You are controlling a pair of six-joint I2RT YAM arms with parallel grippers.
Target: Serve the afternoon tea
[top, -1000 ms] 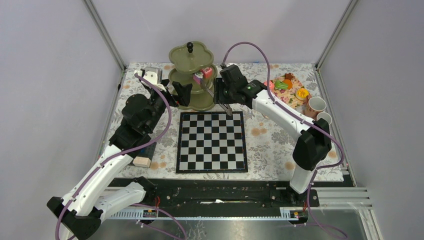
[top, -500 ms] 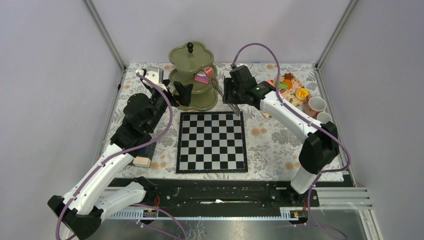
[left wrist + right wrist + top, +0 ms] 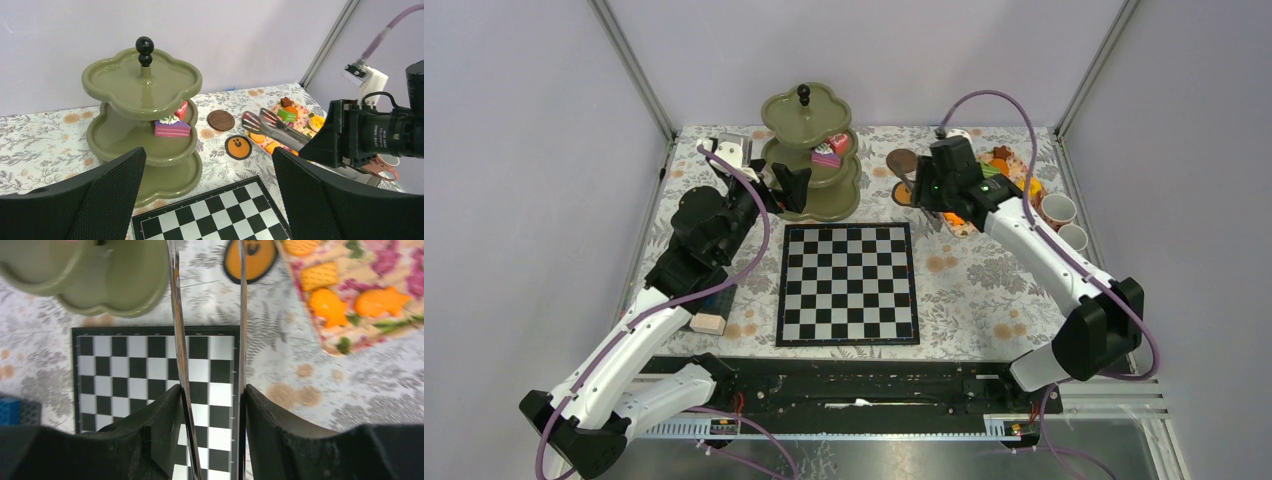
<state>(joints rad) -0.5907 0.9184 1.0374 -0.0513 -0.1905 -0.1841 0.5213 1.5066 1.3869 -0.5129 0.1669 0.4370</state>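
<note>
Holding metal tongs [image 3: 274, 131], the right gripper [image 3: 211, 390] hangs over the far right of the counter [image 3: 964, 290], between the green stand [image 3: 142, 82] and the floral tray [image 3: 350, 287]. Its jaws are clamped on the tongs, one blade against each finger. The tong tips are apart and point toward a round orange biscuit [image 3: 238, 147] lying on the cloth beside the tray.

A brown disc [image 3: 221, 120] lies just beyond that biscuit. The tray carries orange fish-shaped pastries [image 3: 327, 305] and other small pieces. Two cups [image 3: 1056, 210] stand at its right edge.

The stand is upright at the far middle, with its black knob [image 3: 144, 50] on top. A pink pastry [image 3: 171, 127] sits on the middle tier with a red piece touching it behind.

The left gripper [image 3: 790, 188] is just left of the stand and level with it, jaws wide apart and holding nothing.

A chessboard [image 3: 847, 283] lies flat in front of the stand. A beige block [image 3: 708, 323] rests near the left arm.
</note>
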